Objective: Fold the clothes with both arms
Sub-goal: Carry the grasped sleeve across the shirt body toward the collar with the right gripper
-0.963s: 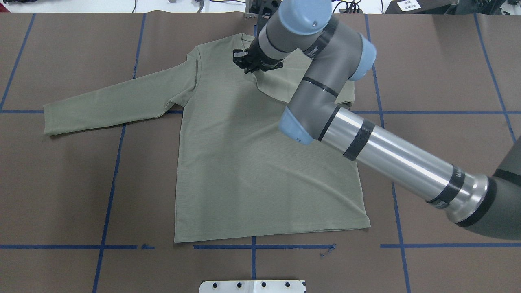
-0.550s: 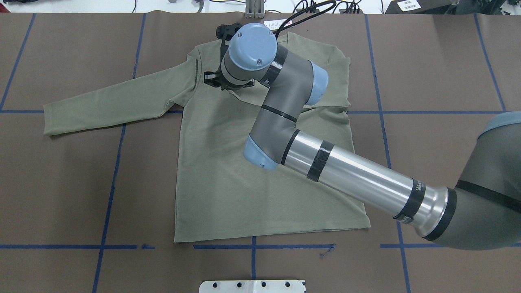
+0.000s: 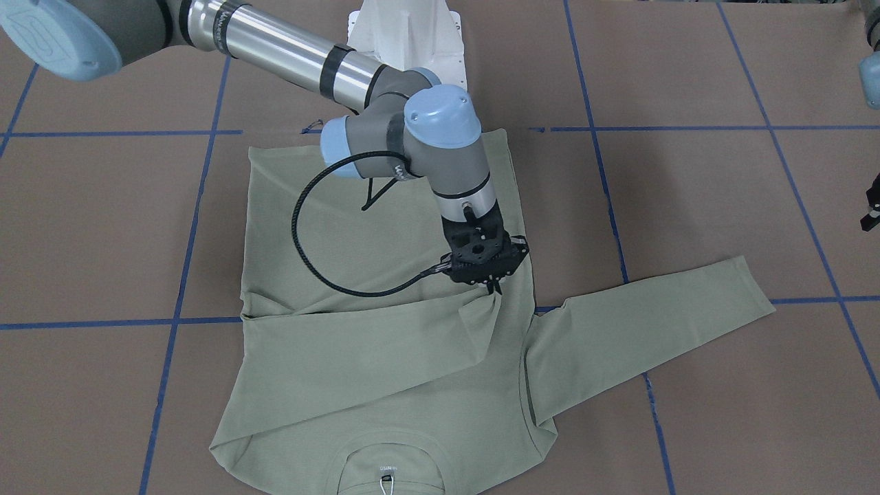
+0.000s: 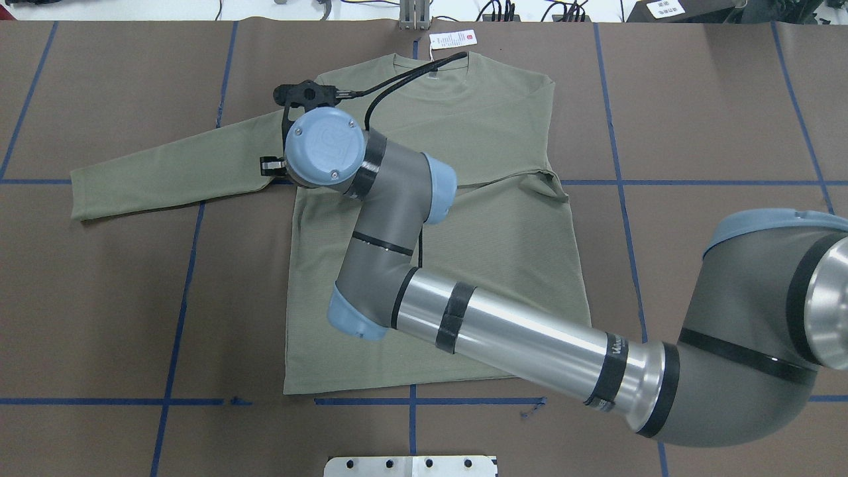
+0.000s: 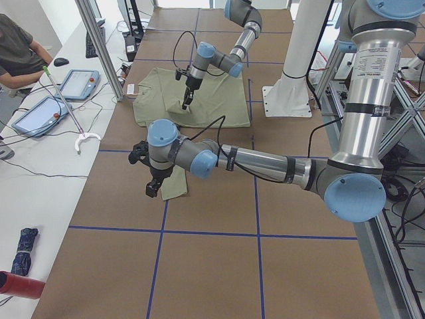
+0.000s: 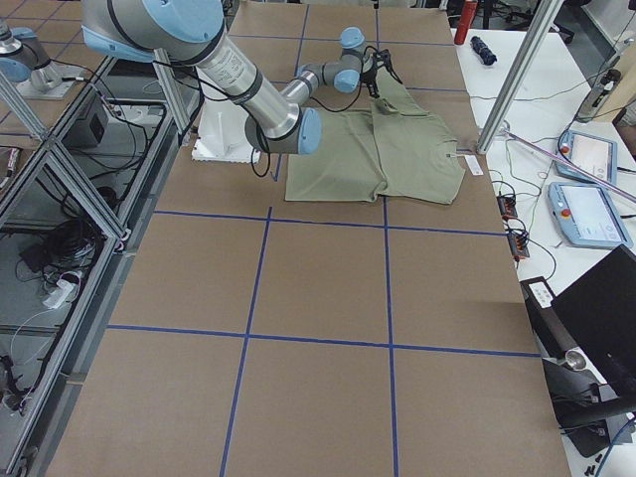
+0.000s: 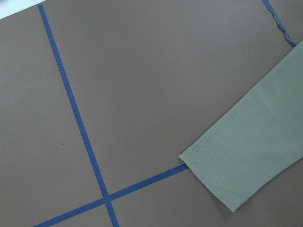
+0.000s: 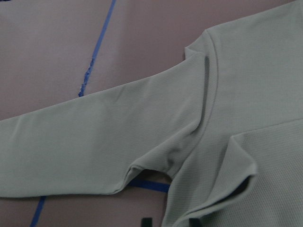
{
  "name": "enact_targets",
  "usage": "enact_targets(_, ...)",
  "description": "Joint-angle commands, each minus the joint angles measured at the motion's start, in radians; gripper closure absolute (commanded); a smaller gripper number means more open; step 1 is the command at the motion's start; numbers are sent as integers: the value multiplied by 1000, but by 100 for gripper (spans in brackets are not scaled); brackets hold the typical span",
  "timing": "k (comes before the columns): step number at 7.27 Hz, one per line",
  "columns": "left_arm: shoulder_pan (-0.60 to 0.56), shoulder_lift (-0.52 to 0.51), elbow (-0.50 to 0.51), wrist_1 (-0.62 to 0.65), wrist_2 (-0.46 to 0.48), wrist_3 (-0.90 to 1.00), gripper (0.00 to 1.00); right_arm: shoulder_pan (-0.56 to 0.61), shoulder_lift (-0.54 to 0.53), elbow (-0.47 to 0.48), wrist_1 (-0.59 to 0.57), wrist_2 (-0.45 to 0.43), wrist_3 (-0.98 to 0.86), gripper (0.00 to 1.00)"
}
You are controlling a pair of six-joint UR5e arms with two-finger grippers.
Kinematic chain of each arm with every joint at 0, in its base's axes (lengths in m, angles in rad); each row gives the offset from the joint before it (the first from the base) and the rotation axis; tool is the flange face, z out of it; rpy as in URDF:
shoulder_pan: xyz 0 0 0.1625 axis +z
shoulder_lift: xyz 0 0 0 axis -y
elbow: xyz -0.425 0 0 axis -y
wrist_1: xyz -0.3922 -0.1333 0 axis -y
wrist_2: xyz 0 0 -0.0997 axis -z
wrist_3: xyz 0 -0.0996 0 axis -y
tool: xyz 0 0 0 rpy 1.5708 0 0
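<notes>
shirt (image 4: pixel 510 245): pale sage-green throughout, plain, with a fine knit texture
hang tag (image 4: pixel 452 40): white with a red mark
table cover (image 4: pixel 99 298): brown, gridded with blue tape (image 4: pixel 181 324)
right arm (image 4: pixel 391 218): grey and silver; light blue joint caps (image 4: pixel 326 144), black bands (image 4: pixel 450 317)
right gripper (image 3: pixel 491 285): black, like its cable (image 3: pixel 295 220)
pedestal base (image 3: pixel 405 34): white

shirt (image 4: pixel 503 252): matt fine-ribbed knit cloth | right arm (image 4: pixel 517 338): glossy metal tube | table cover (image 4: pixel 99 298): matt paper

Part of shirt (image 3: pixel 357 357) beyond bottom edge
</notes>
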Motion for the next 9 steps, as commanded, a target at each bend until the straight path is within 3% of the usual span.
enact_targets(1,0,-1,-1,-1,-1,-1,1,-35,1,-15,2,-64,1,0)
enact_targets(3,1,-7,-2,-2,0,-47,1,3,10,-9,-105,-26,4,0)
enact_targets(4,36,-10,-2,-57,3,-126,1,55,4,0,-134,60,13,0)
enact_targets(5,82,-10,27,-151,6,-224,1,124,-12,62,-289,185,8,0)
enact_targets(6,151,-6,26,-248,93,-389,1,203,-71,172,-461,317,-13,0)
enact_targets(7,223,2,27,-349,144,-584,1,273,-167,263,-523,390,-42,0)
enact_targets(9,316,31,27,-445,239,-836,1,394,-483,521,-546,432,-279,0)
